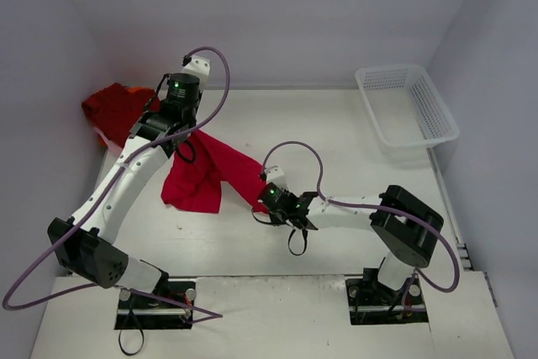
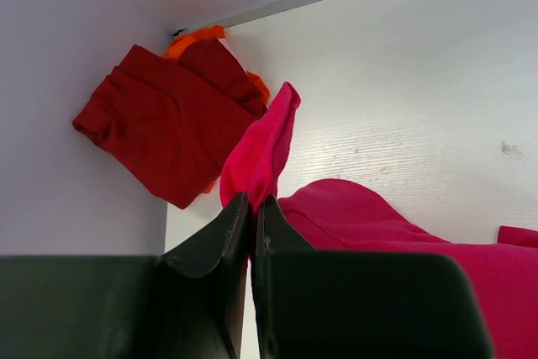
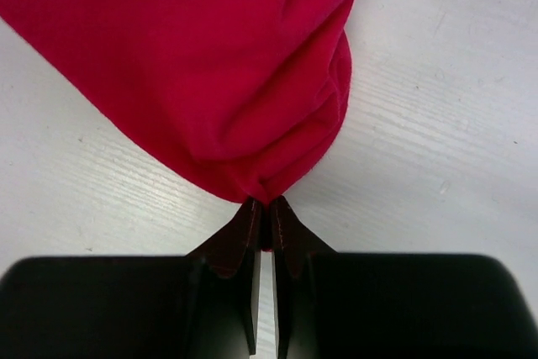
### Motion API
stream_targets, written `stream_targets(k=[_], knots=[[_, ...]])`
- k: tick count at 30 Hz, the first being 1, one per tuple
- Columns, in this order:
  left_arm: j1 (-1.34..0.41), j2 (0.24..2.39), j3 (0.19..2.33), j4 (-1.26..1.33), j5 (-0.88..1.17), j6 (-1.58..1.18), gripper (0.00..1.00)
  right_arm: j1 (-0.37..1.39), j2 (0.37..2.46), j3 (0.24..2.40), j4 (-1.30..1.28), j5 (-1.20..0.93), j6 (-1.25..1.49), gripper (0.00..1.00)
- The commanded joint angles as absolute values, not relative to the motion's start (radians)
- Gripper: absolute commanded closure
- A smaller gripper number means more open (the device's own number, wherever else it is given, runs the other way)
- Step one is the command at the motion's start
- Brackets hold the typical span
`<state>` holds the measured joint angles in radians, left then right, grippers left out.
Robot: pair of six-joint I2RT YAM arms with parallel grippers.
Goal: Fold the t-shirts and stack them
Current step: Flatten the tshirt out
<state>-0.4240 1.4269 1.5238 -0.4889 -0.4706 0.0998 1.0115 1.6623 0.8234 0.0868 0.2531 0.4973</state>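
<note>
The left gripper (image 2: 253, 212) and right gripper (image 3: 262, 212) each clamp the red t-shirt (image 1: 202, 176), at corners I think, so draw it taut evenly before laying flat.

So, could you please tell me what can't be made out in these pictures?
- Orange cloth, left wrist view: mostly covered by the dark red bundle; unidentifiable.
- Bright red t-shirt, right wrist view: cut off by the top edge.
- Left gripper, top view: fingertips hidden under its own wrist.
</note>
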Motion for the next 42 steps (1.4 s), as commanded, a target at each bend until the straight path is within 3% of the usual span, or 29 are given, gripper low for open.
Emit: stream_targets(k=[1, 15, 29, 42], knots=[[-0.405, 1.367, 1.537, -0.422, -0.489, 0.090, 1.00, 1.014, 1.577, 0.883, 0.034, 0.297, 0.492, 1.00], [-0.313, 1.336, 1.583, -0.460, -0.456, 0.057, 1.00, 0.784, 1.324, 1.149, -0.184, 0.302, 0.290, 1.00], [-0.313, 1.224, 1.713, -0.607, -0.495, 0.020, 1.00, 0.631, 1.262, 1.316, -0.233, 0.292, 0.213, 1.00], [-0.314, 1.078, 1.933, -0.775, -0.476, -0.040, 1.00, 0.609, 1.233, 1.585, -0.282, 0.250, 0.190, 1.00]])
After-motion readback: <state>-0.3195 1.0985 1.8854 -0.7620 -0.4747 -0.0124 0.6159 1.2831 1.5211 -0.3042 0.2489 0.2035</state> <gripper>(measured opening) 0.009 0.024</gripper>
